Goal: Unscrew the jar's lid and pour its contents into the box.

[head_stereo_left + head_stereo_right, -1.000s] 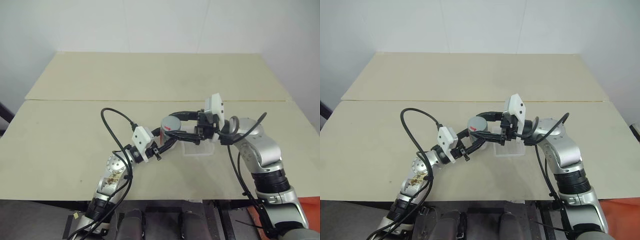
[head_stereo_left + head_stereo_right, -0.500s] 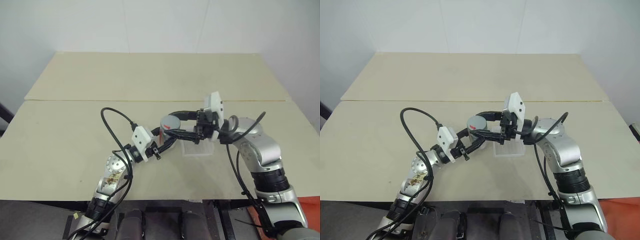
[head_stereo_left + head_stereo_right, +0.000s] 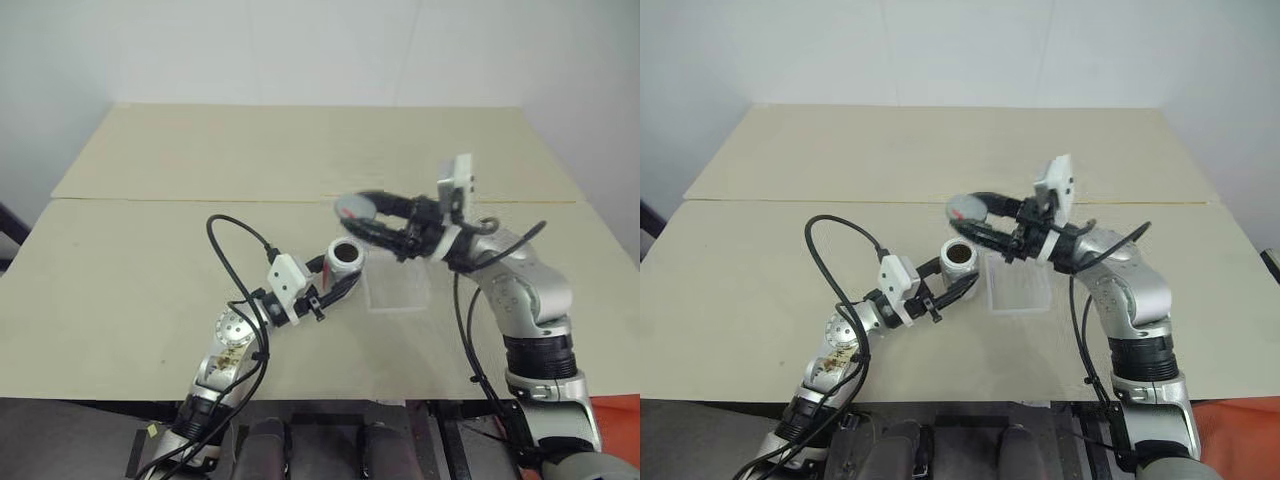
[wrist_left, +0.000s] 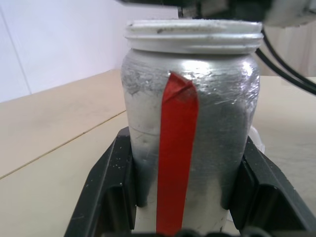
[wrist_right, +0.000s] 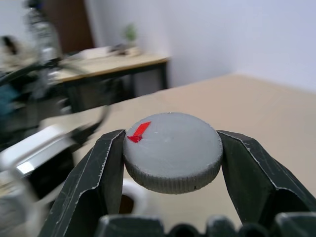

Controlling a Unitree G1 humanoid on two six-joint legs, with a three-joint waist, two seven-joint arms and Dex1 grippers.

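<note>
Left gripper (image 4: 180, 217) clamped around jar (image 4: 190, 118), mouth open for pouring. Right gripper (image 5: 173, 153) pinching lid (image 5: 173, 148) between both fingers, clear of jar. Box (image 3: 398, 290) just right of jar.

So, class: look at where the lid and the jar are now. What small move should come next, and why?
Probably the left pincer should carry the jar over the box and begin tipping it. The lid is off, held clear in the right pincer, and the jar's mouth is open beside the box.

Both pincers (image 3: 345, 285) (image 3: 362, 219) clamped, right higher.
</note>
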